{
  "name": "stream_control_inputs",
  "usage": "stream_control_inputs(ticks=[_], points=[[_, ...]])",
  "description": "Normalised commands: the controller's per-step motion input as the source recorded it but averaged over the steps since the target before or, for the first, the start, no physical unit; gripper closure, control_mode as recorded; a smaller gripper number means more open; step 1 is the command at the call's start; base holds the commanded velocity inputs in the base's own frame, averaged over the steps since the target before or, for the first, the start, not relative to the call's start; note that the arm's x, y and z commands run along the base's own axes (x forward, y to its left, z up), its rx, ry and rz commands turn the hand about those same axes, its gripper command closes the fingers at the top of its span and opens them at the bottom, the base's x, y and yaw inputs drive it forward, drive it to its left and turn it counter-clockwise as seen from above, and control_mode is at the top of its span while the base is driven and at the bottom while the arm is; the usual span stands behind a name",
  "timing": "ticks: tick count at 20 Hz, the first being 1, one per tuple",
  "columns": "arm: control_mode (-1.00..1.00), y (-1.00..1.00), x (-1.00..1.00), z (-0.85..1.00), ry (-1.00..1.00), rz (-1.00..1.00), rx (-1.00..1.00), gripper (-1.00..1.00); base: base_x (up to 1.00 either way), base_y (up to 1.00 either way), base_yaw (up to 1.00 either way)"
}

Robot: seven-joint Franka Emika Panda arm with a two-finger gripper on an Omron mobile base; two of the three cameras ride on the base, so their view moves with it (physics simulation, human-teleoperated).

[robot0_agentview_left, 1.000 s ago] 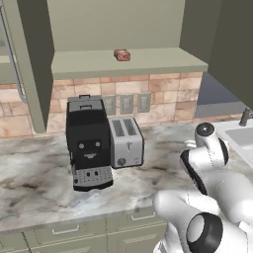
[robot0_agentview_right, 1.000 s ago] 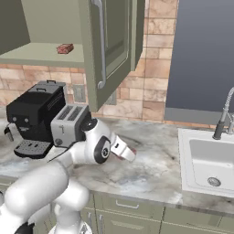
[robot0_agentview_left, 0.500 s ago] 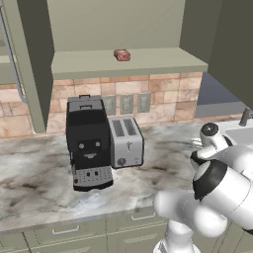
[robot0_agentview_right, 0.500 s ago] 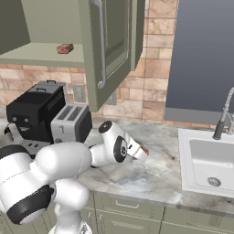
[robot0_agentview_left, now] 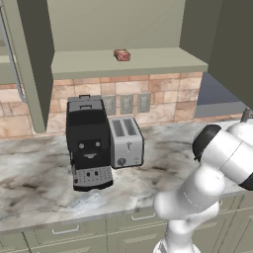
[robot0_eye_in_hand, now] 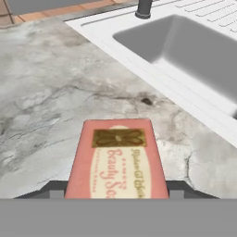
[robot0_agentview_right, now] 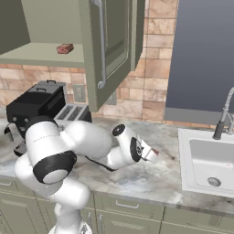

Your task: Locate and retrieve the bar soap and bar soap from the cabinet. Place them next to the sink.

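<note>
A grey-veined marble counter (robot0_agentview_left: 39,183) is seen running along a backsplash of tan and reddish brick tiles (robot0_agentview_left: 163,94). Toward the counter's back edge a black coffee machine (robot0_agentview_left: 88,143) is set, with a silver toaster (robot0_agentview_left: 125,142) just beside it. Pale olive drawer fronts (robot0_agentview_right: 128,208) with short silver handles are lined up under the front edge. A dark slate-blue wall panel (robot0_agentview_right: 203,55) is seen above the counter's right end.

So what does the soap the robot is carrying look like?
The held bar soap is a flat pinkish-red rectangle with a gold ornament and cursive lettering on its pale top face. It sits level between the end effector fingers, over the grey marbled counter, near the white sink but not in it.
</note>
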Motion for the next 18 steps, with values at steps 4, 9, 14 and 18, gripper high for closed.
stream_control_inputs(ticks=[4, 9, 14, 18], points=[[-1.0, -0.13, 0.19, -0.37, -0.05, 0.0, -0.04, 1.0, 0.0, 0.0, 0.0], [-1.0, -0.04, 0.12, -0.19, -0.06, 0.0, -0.02, 1.0, 0.0, 0.0, 0.0], [-1.0, 0.0, 0.01, -0.01, -0.01, 0.0, 0.0, -1.0, 0.0, 0.0, 0.0], [-1.0, 0.02, 0.0, 0.02, 0.01, 0.0, -0.01, -1.0, 0.0, 0.0, 0.0]])
